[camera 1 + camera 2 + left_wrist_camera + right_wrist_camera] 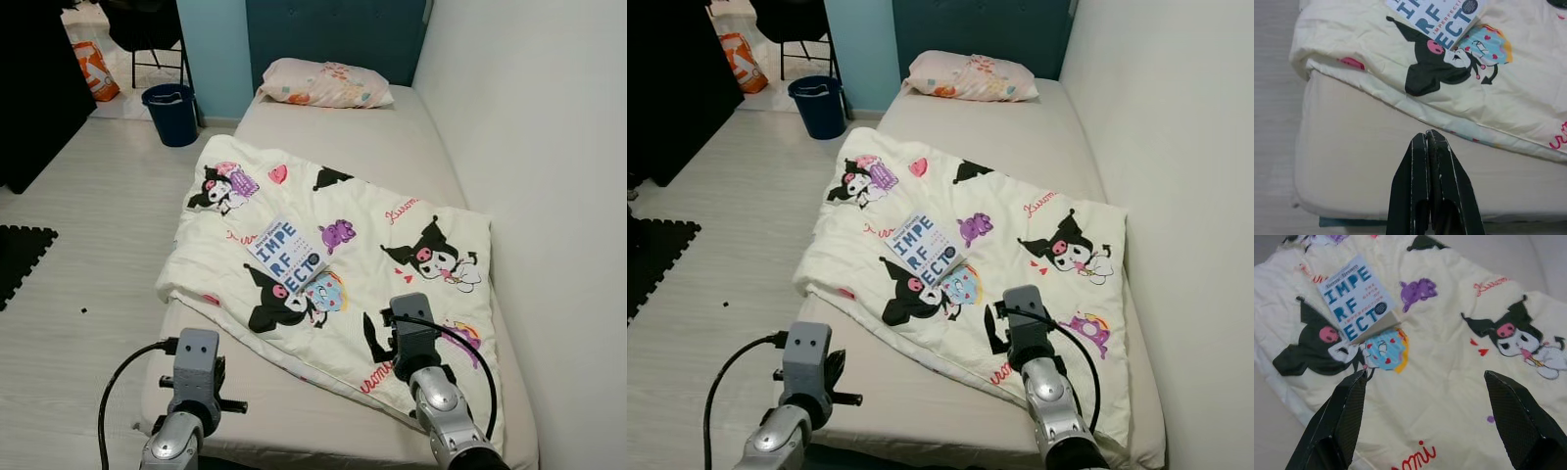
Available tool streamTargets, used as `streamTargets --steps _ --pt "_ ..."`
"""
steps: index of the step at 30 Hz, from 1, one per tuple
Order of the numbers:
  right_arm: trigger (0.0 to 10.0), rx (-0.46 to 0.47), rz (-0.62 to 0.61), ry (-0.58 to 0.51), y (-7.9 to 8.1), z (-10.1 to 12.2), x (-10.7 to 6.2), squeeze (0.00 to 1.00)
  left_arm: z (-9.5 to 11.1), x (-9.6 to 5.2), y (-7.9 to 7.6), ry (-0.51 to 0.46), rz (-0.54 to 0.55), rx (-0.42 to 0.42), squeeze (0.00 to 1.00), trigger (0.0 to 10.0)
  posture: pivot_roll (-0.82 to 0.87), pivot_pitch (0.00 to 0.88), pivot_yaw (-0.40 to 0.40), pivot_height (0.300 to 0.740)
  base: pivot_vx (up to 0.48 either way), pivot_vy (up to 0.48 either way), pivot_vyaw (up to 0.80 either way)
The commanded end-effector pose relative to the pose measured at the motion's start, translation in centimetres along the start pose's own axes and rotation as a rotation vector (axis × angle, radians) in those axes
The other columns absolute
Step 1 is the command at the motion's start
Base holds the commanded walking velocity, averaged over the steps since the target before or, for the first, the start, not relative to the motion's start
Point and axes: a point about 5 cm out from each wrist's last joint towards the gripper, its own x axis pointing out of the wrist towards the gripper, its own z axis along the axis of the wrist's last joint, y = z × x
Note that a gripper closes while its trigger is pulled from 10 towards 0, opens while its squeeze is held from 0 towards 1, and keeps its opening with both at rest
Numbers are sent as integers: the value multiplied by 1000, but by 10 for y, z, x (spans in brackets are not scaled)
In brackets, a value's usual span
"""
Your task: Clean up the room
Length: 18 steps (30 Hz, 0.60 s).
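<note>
The bed stands along the right wall, with its head against a dark blue headboard. A pillow lies at the head end. The mattress surface is beige and bare between the pillow and the blanket.

The blanket is cream with cartoon prints. It lies spread nearly flat across the lower half of the bed, and its left edge overhangs the mattress side. A book with blue lettering rests flat on the blanket, left of centre, cover up.

The floor to the left of the bed is pale wood-look planking. A dark blue bin stands on it near the head of the bed, beside a light blue wall section. A black chair stands behind the bin. A black mat lies at the left edge of the floor.

The left gripper is held over the bare foot end of the mattress, near the blanket's edge. Its fingers are pressed together and hold nothing.

The right gripper is held over the blanket, near the book. Its fingers are spread wide and hold nothing.
</note>
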Motion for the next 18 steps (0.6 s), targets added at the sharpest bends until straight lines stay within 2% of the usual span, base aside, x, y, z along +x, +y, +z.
streamTargets --steps 1,3,6,9,17,18 --pt "10000 5 -9 55 -4 -12 -6 0 -4 -1 -3 10 -11 15 0 10000 -26 98 -9 740 0 0 -800" --pt "10000 6 -4 56 -2 -13 -6 0 -5 -1 -3 6 -11 13 0 10000 -26 96 -9 740 0 0 -800" --pt "10000 19 32 80 3 -15 -6 0 -5 -1 -3 7 -9 16 0 10000 -26 96 -9 740 0 0 0" --pt "10000 7 113 105 17 -20 -7 0 -6 -2 -3 5 -5 7 0 10000 -26 93 -11 740 0 0 0" --pt "10000 9 128 108 19 -19 -7 0 -5 -2 -3 5 3 -16 0 10000 -23 103 -18 740 0 0 0" --pt "10000 10 128 109 19 -20 -7 0 -5 -2 -3 5 5 -20 0 10000 -23 103 -18 740 0 -398 0"
